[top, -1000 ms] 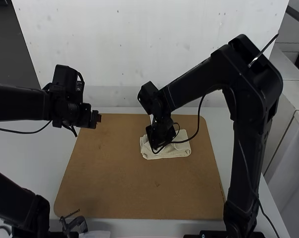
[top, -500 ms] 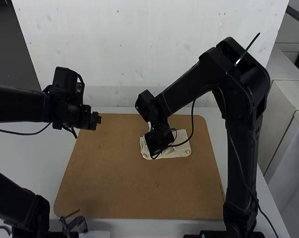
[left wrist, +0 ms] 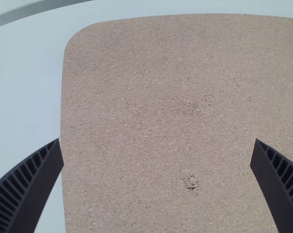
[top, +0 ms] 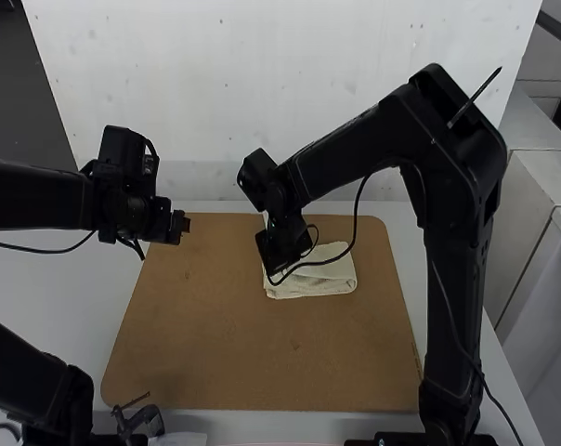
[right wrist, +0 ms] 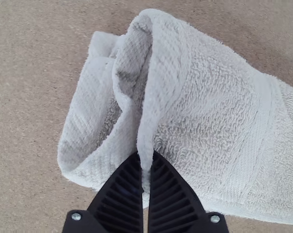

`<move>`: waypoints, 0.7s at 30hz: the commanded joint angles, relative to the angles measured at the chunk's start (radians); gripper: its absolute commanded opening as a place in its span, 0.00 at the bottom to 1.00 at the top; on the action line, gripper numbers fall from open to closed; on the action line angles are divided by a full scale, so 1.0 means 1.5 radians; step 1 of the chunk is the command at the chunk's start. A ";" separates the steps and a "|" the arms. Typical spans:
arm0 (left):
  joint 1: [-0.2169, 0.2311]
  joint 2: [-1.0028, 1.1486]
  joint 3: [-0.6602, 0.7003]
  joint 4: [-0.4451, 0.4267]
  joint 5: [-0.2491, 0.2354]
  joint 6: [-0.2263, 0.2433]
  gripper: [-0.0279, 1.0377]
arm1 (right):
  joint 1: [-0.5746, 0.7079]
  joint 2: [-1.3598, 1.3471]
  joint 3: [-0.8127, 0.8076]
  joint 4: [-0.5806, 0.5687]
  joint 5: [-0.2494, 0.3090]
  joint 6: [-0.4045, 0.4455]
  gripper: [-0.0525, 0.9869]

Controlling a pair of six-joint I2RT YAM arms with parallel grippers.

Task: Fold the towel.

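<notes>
The right gripper (right wrist: 146, 160) is closed on a raised edge of the towel (right wrist: 209, 111), which lies as a compact, layered bundle on the brown board (top: 206, 344), its held end rumpled. The left gripper (left wrist: 157, 141) is wide and empty, well apart from it. This looks like a late fold or tidying; next, the pinched layer probably needs laying flat, then releasing.

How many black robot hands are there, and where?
2: the left hand, open by the far left corner of the brown board; the right hand, shut on a raised part of the cream terry towel.
</notes>
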 commanded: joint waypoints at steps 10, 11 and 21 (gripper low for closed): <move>0.008 -0.014 -0.004 0.016 0.009 0.012 0.96 | 0.041 0.028 0.045 -0.016 0.010 0.010 0.07; 0.009 -0.014 -0.004 0.016 0.009 0.015 0.96 | 0.041 0.029 0.044 -0.017 0.010 0.010 0.07; 0.007 -0.012 -0.004 0.020 0.016 0.015 0.96 | 0.026 -0.023 0.059 -0.009 0.008 0.010 0.71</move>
